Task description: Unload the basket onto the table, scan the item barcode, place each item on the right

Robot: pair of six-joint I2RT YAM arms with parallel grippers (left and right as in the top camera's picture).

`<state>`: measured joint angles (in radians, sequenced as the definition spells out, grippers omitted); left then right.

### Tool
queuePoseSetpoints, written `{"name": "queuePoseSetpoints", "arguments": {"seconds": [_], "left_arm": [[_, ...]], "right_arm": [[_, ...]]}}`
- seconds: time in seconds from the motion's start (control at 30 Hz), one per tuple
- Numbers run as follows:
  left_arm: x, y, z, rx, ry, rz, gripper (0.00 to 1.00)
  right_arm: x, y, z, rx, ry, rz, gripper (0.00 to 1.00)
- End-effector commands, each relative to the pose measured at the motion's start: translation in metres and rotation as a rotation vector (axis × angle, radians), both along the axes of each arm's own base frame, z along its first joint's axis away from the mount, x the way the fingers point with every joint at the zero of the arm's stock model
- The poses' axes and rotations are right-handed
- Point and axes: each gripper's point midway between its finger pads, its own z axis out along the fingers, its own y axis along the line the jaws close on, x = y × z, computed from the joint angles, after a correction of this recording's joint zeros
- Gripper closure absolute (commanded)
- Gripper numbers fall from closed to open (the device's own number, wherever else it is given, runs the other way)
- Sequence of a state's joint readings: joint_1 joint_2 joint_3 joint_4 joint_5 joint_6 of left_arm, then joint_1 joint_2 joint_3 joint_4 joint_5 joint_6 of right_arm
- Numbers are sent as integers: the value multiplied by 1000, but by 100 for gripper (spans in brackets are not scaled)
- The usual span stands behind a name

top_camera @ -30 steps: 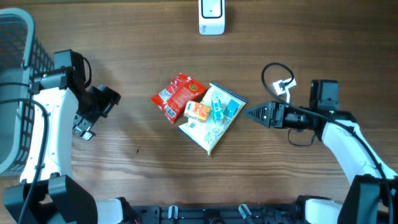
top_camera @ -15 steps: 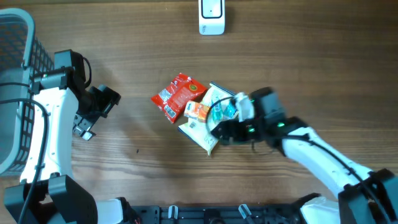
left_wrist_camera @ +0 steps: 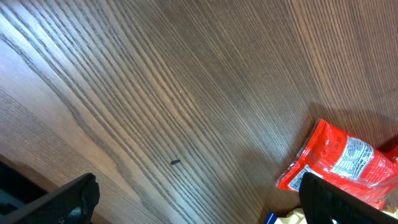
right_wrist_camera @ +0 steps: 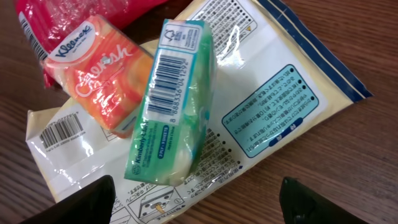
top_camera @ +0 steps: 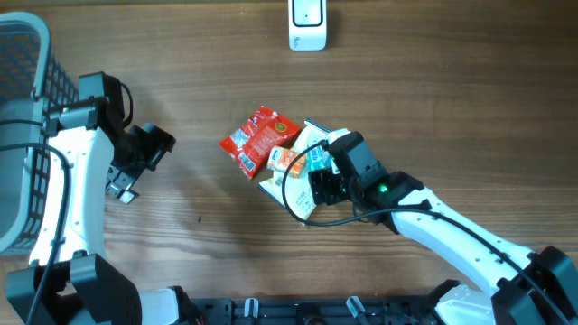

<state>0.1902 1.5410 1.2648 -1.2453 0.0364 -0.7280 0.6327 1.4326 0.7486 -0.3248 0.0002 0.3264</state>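
Observation:
A pile of items lies mid-table: a red packet, an orange tissue pack, a green tissue pack and a cream pouch underneath. In the right wrist view the green tissue pack shows a barcode on its upper side, next to the orange pack, both on the pouch. My right gripper hovers over the pile, open, its fingers wide on either side of the green pack's lower end. My left gripper stands open at the left; its own view shows the red packet.
A white scanner stands at the table's far edge, centre. A wire basket sits at the left edge behind the left arm. Bare wood lies between the left gripper and the pile.
My right arm swung in from the right side of the table and now sits over the pile, its jaws narrowing slightly. The left arm and the items have not moved.

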Motion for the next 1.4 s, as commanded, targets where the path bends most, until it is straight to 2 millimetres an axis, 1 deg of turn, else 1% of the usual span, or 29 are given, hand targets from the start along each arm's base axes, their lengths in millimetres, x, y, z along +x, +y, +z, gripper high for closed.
{"name": "queuePoseSetpoints", "arguments": {"seconds": [0.0,0.03,0.1,0.2,0.33,0.5,0.6,0.7,0.77,0.87,0.9,0.93,1.0,1.07,1.13,1.17,1.23,1.3,1.37], "left_arm": [[0,-1,0,-8,-1,12,0],[0,-1,0,-8,-1,12,0],[0,-1,0,-8,-1,12,0],[0,-1,0,-8,-1,12,0],[0,-1,0,-8,-1,12,0],[0,-1,0,-8,-1,12,0],[0,-1,0,-8,-1,12,0],[0,-1,0,-8,-1,12,0],[0,-1,0,-8,-1,12,0],[0,-1,0,-8,-1,12,0],[0,-1,0,-8,-1,12,0],[0,-1,0,-8,-1,12,0],[0,-1,0,-8,-1,12,0],[0,-1,0,-8,-1,12,0],[0,-1,0,-8,-1,12,0],[0,-1,0,-8,-1,12,0],[0,-1,0,-8,-1,12,0],[0,-1,0,-8,-1,12,0],[0,-1,0,-8,-1,12,0]], "right_arm": [[9,-5,13,40,-9,-97,16],[9,-6,17,58,-9,-103,16],[8,-5,33,113,-19,-92,16],[0,5,62,216,-44,-24,15],[-9,12,81,284,-54,14,15],[-8,13,85,325,-42,-35,14],[-2,10,85,352,-25,-124,14],[3,9,72,383,41,-245,15],[5,11,64,394,78,-289,15],[12,15,51,385,92,-296,14],[14,16,50,388,88,-296,17],[17,18,50,394,81,-294,22],[22,21,59,406,35,-259,24],[26,23,67,380,-38,-175,23],[28,16,67,336,-60,-182,23],[27,13,65,319,-49,-183,21],[25,3,67,247,-10,-163,21],[28,-8,79,186,3,-146,18],[35,-16,104,144,7,-125,18]]}}
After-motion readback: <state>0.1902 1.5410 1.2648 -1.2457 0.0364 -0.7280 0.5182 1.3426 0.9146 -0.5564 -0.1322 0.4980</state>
